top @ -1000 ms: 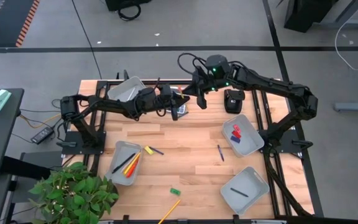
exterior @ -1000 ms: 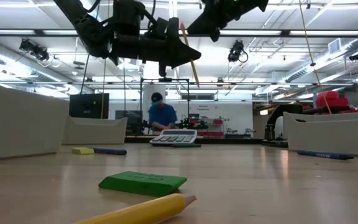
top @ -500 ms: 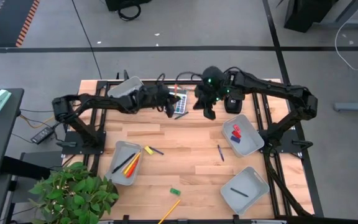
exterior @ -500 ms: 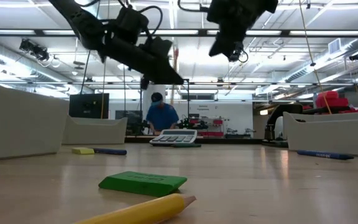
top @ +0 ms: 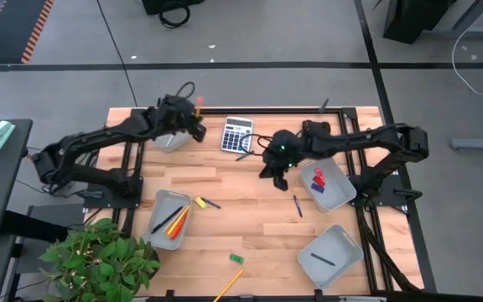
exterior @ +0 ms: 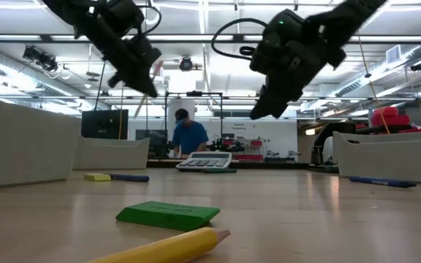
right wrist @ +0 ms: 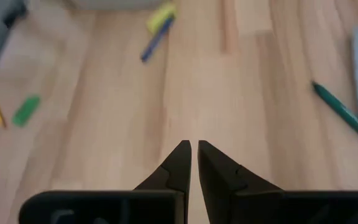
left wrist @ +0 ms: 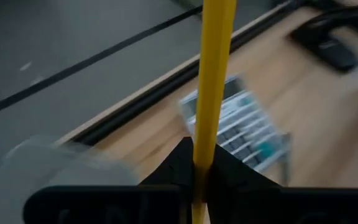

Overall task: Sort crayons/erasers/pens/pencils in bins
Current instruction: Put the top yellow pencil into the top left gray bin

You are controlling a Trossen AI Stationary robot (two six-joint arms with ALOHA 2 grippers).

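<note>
Left gripper [top: 193,122], pinching the pencil [left wrist: 212,81], has swung toward ten o'clock; right gripper [top: 273,174], fingers nearly together and empty, has dropped toward centre.

The table [top: 250,201] is pale wood in planked strips, smooth with a soft sheen. Pinched between the left gripper's [left wrist: 199,163] matt black plastic fingers [left wrist: 174,167], the pencil [left wrist: 213,74] has a smooth, glossy yellow coat. Ahead of the right gripper's [right wrist: 192,154] matt black fingertips [right wrist: 178,160], the green eraser [right wrist: 26,109] looks dull, and the bins [top: 329,256] are opaque grey plastic.
</note>
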